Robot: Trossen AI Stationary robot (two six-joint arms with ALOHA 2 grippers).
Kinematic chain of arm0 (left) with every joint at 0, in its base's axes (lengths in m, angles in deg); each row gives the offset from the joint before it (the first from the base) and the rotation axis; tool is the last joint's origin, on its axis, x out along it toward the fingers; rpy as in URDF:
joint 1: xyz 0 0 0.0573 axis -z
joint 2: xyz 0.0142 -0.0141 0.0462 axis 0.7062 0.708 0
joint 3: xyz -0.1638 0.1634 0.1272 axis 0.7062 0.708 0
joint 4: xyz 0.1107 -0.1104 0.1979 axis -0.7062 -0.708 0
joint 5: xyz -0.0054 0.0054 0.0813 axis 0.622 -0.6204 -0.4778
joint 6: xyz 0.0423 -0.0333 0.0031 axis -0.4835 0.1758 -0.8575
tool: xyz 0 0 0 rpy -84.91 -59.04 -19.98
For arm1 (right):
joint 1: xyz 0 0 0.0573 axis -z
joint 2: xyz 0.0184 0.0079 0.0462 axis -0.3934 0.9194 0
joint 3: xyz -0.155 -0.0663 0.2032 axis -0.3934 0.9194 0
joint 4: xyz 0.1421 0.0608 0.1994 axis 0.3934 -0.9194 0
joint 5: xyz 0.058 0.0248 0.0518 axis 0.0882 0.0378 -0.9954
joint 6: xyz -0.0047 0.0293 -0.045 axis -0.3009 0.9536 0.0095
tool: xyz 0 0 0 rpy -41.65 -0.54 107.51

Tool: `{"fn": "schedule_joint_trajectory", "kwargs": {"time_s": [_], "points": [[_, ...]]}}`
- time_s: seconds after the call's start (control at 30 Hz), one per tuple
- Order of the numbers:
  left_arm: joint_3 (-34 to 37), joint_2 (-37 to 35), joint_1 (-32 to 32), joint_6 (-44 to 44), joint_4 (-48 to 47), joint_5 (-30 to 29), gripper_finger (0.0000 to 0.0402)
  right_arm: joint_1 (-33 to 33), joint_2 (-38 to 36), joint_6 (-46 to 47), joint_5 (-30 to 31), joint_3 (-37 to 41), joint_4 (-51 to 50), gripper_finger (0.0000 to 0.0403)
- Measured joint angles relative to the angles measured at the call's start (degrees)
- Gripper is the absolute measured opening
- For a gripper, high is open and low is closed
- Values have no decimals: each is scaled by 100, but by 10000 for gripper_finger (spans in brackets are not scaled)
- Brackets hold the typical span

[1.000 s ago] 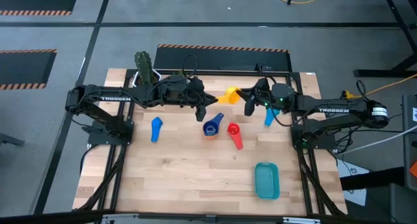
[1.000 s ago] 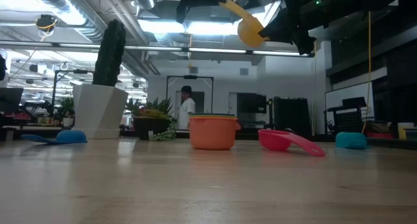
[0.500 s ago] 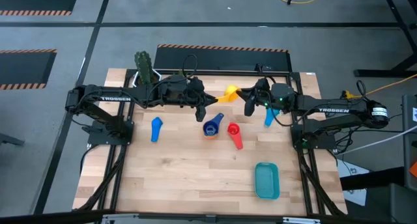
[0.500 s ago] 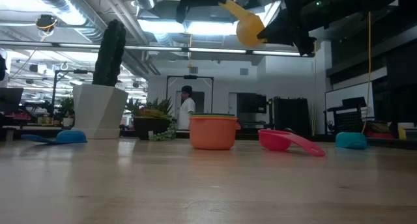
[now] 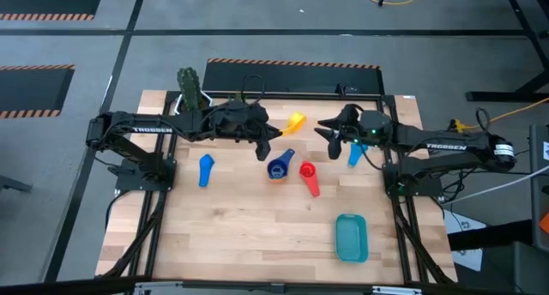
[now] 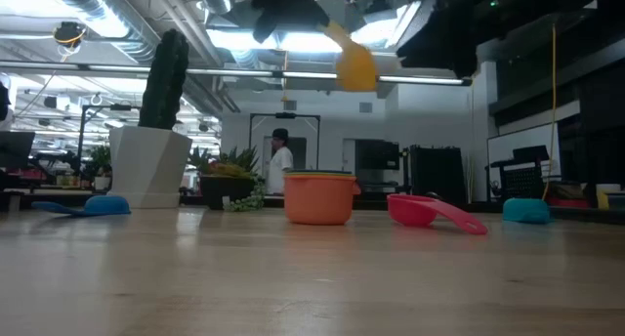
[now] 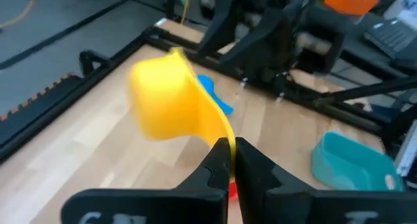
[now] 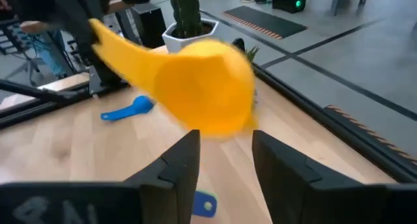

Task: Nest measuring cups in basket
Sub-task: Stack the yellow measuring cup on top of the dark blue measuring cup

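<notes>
While the yellow measuring cup (image 7: 171, 103) is pinched by its handle in the left gripper (image 7: 227, 160) above the table, the right gripper (image 8: 225, 160) is spread empty just beside it. The high view and the left wrist view show the teal basket (image 5: 351, 237) well apart, near the table's front edge.

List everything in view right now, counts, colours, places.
Yellow plastic measuring cup: 1, yellow, held in the air by its handle, over the far middle of the table.
Dark blue plastic measuring cup: 1, dark blue, sitting in the orange cup, table centre.
Orange plastic measuring cup: 1, orange, table centre.
Red plastic measuring cup: 1, red, just right of the dark blue one.
Light blue plastic measuring cups: 2, one on the left, one under the right arm.
Teal plastic basket: 1, teal, near right of the table.
White plant pot with cactus: 1, far left corner.
Person: 1, in the room behind.
Left pincer: shut on the yellow cup's handle.
Right pincer: open, close to the yellow cup.
</notes>
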Motion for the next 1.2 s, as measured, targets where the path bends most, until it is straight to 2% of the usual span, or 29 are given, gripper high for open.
{"fn": "schedule_joint_trajectory", "kwargs": {"time_s": [0.1,0.23,0.33,0.53,0.63,0.73,0.9,1.03,1.2], "points": [[0,0,2,5,-214,24,3,0,-294,-57,4,0,-413,146],[0,-2,2,11,-473,378,2,0,-693,-446,15,-2,-1068,146],[0,0,0,30,-530,991,3,0,-893,-440,15,-2,-1542,146],[0,0,-257,461,-566,2703,2,0,-981,-423,21,-2,-2014,146],[0,0,-505,498,-607,3551,3,0,-864,-149,25,-2,-1972,146],[-11,135,-714,499,-731,4003,3,-4,-639,184,15,-2,-1937,146],[-11,555,-1028,671,-829,4820,3,-7,-102,166,-13,-2,-1849,146],[-9,936,-1134,929,-827,5204,4,-7,329,160,-173,-4,-1652,146],[1,1071,-1336,941,-897,5304,3,-7,747,147,-329,-4,-1657,146]]}}
